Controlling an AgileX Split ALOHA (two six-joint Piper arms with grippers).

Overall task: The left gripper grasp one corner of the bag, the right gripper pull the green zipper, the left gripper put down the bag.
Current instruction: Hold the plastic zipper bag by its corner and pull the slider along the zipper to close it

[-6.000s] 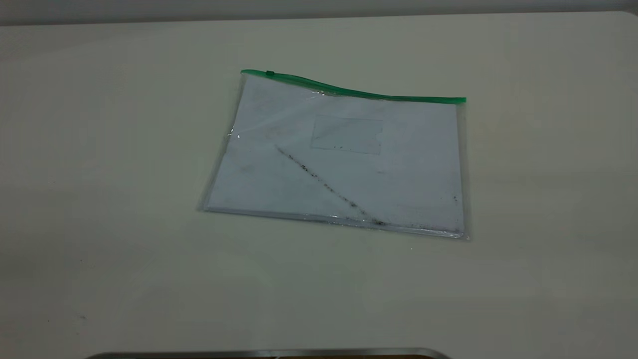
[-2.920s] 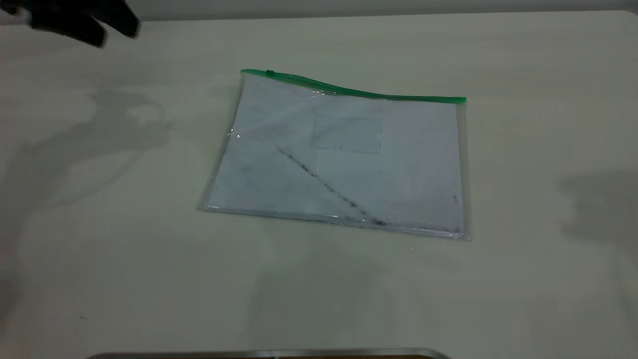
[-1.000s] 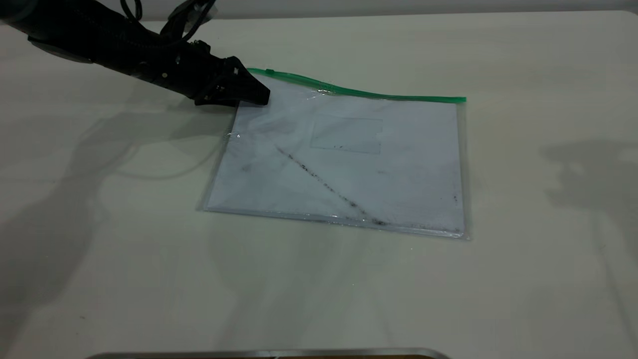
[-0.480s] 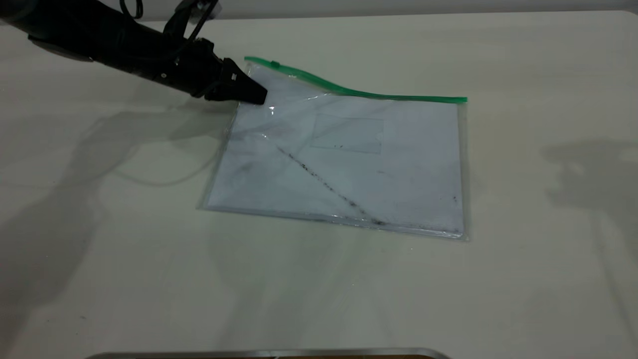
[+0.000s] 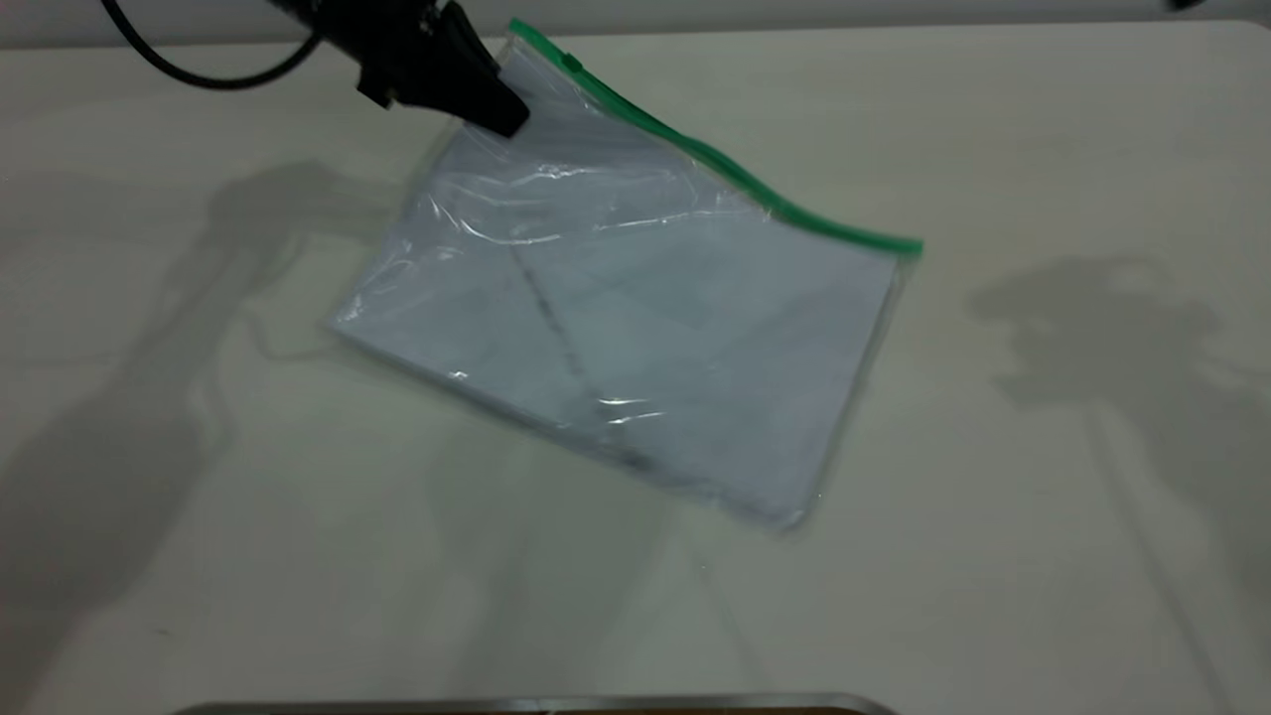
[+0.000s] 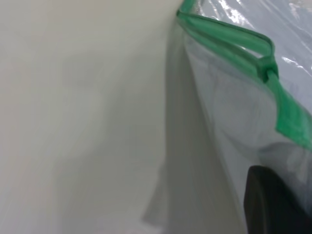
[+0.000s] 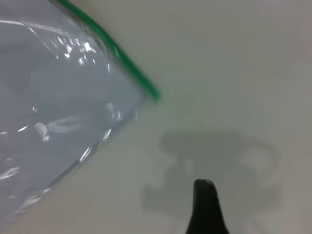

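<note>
While left gripper (image 5: 496, 111) pinches bag (image 5: 635, 328) corner aloft near table's (image 5: 1043, 556) far edge | green zipper (image 5: 715, 164) unpulled | right gripper (image 7: 207, 207) fingers: cannot tell

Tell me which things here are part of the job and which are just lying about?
Part of the job:
- the left gripper, holding up one corner of the bag
- the green zipper
- the right gripper, off to the bag's right

Just there:
- the table
- a metal edge at the front

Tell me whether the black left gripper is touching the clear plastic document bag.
Touching. In the exterior view the left gripper pinches the clear plastic bag beside its green zipper, with that corner lifted off the table.
</note>
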